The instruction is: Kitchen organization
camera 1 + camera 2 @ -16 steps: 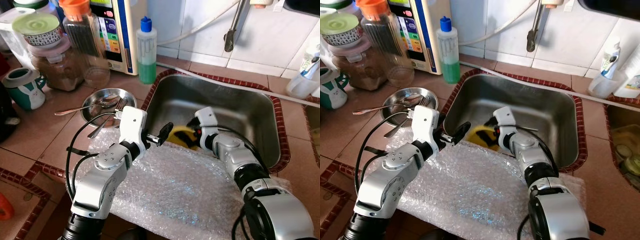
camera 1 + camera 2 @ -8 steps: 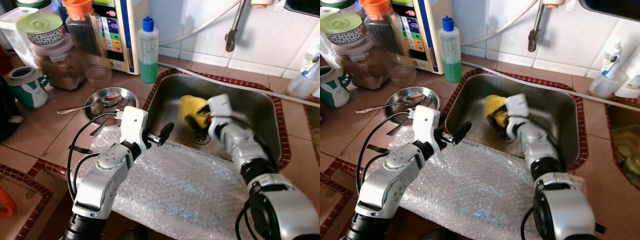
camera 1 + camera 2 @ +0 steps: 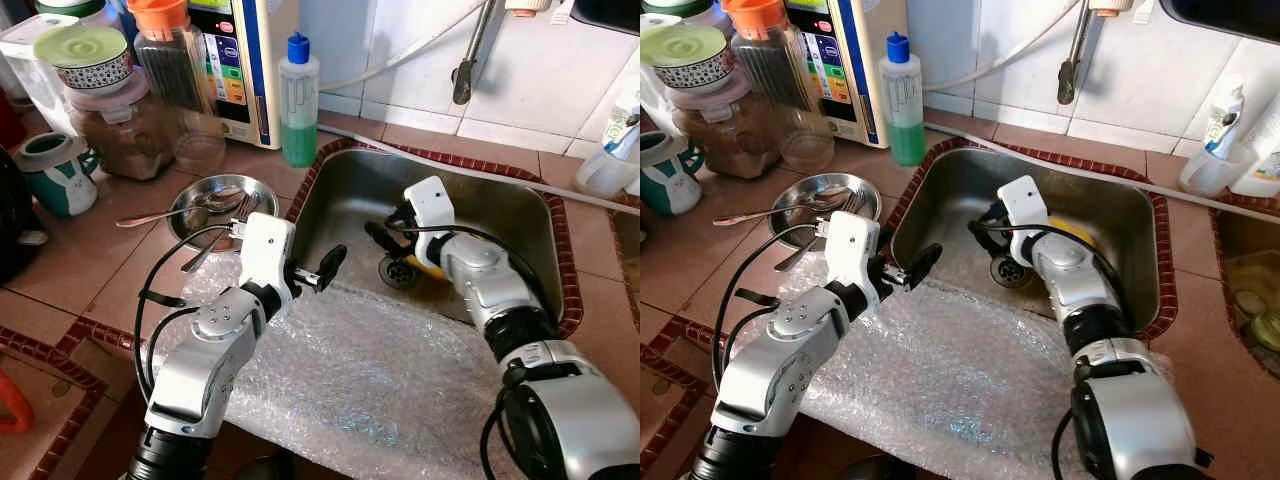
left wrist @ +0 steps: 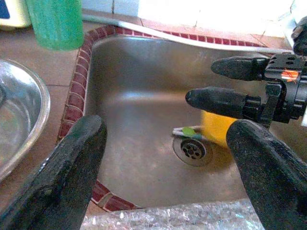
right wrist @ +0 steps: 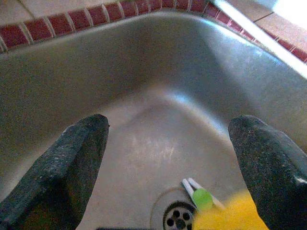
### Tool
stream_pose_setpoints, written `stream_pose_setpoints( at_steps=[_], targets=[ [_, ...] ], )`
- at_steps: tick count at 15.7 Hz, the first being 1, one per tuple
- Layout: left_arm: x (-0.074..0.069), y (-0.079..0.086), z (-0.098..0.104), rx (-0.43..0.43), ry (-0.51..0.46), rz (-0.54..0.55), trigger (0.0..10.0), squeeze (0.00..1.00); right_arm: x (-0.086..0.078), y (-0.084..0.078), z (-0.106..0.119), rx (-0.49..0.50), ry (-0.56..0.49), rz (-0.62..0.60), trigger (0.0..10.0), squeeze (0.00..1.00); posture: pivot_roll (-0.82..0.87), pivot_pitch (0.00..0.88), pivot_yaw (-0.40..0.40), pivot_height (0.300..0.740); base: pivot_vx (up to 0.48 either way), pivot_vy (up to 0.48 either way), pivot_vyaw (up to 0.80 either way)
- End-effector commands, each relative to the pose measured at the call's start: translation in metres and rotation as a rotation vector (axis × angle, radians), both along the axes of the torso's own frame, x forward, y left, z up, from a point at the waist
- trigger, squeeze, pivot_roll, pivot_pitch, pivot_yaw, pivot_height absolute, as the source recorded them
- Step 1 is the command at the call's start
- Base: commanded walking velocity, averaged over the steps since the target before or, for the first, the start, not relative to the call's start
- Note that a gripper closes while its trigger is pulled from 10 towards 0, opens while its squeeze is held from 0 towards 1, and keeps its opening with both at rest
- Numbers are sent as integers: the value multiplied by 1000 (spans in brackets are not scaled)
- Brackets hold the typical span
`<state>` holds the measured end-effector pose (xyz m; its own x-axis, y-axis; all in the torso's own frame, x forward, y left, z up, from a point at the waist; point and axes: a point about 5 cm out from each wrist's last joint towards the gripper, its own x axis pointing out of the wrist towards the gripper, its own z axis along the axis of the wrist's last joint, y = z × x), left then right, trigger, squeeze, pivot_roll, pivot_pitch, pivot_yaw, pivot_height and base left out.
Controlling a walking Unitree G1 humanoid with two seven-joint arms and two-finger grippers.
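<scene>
A yellow object [image 3: 425, 268] lies on the floor of the steel sink [image 3: 520, 215], just beyond the drain [image 3: 397, 270] and partly hidden under my right arm. My right gripper [image 3: 385, 228] hovers over the drain, open, with nothing between its fingers. The right wrist view shows its open fingers [image 5: 72, 158] above the sink floor, the yellow object [image 5: 230, 218] and a small white-and-green item [image 5: 201, 196]. My left gripper [image 3: 325, 268] stands open at the sink's front-left rim, above the bubble wrap [image 3: 350, 370]. It looks into the sink at the yellow object [image 4: 218, 127].
A steel bowl [image 3: 190, 205] with spoons sits left of the sink. Behind it stand a green soap bottle [image 3: 298, 100], jars and a mug [image 3: 50, 175]. A tap [image 3: 465, 60] hangs over the sink's back. Bubble wrap covers the counter's front.
My right gripper carried the yellow object from the sink's front-left corner, lifted it over the drain, then let go. The object now lies on the sink floor. The left arm stayed put.
</scene>
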<state>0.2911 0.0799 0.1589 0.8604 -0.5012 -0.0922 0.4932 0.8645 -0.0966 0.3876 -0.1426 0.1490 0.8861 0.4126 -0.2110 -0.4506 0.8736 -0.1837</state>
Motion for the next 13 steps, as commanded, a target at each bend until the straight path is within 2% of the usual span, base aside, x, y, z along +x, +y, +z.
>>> stream_pose_setpoints(
  at_steps=[1,4,6,9,13],
  targets=[
    [5,6,4,5,-24,48,10000,0,-1,6,16,110,-77,35,10000,0,43,123,17,740,0,0,0],
    [12,15,9,-1,-45,122,10000,0,-13,21,35,203,-185,161,10000,0,40,122,19,740,0,0,0],
    [16,22,10,-2,-56,179,10000,0,-20,23,44,256,-210,202,10000,0,36,122,18,740,0,0,0],
    [18,29,10,1,-66,245,10000,0,-25,21,49,274,-242,190,10000,0,34,123,16,740,0,0,0],
    [28,60,12,54,-95,444,10000,0,-37,22,63,276,-317,144,10000,0,31,124,14,740,0,0,0]
  ],
)
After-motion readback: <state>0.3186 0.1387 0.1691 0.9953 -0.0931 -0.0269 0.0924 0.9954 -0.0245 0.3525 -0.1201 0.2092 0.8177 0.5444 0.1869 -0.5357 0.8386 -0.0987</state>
